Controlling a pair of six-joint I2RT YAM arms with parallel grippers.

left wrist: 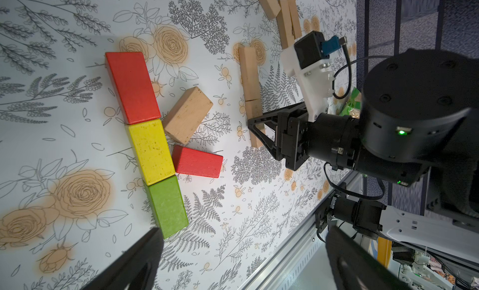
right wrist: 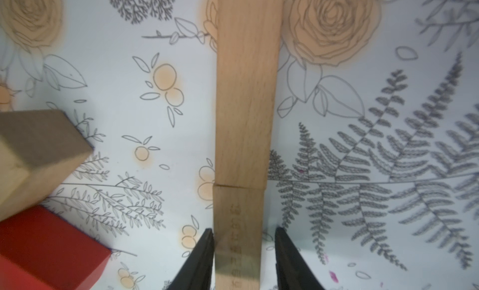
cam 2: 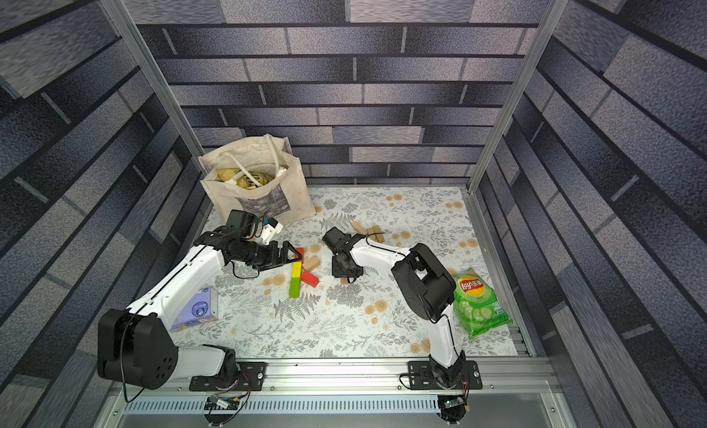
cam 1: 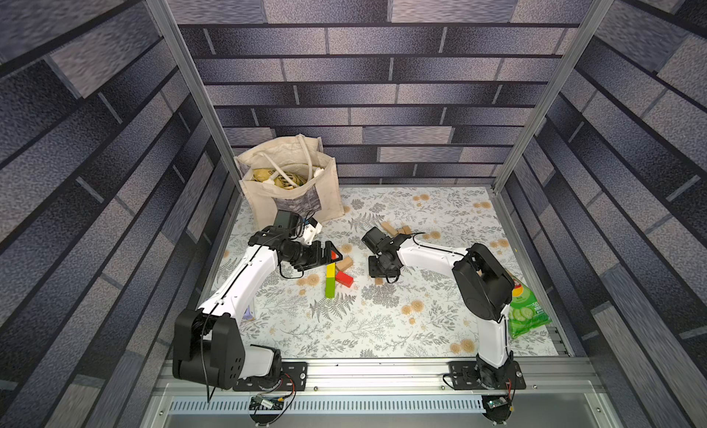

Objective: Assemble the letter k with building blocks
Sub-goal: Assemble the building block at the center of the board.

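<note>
1. Your table [cam 1: 382, 330] holds a canvas bag [cam 1: 294, 200] at its far left corner.
2. Your left gripper [left wrist: 245, 230] hangs wide open, empty.
3. Your right gripper [right wrist: 244, 230] straddles a plain block [right wrist: 238, 211] mid-table; one finger [right wrist: 204, 249] touches it, the other shows a gap, so you cannot tell whether it grips.
4. Nearby, the red block [left wrist: 132, 88], yellow block [left wrist: 151, 151] and green block [left wrist: 167, 205] lie end to end; a stubby block [left wrist: 188, 115] and a second red block [left wrist: 198, 161] slant off the yellow.

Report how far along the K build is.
Done: red block, yellow block and green block lie end to end as the stem; a plain block and a second red block splay from the yellow one as arms. In hand: the right gripper straddles a plain bar off to the side, not clamped; the left gripper hangs open, empty. Left: probably work on the plain bars, two of which lie end to end like a second stem.
</note>
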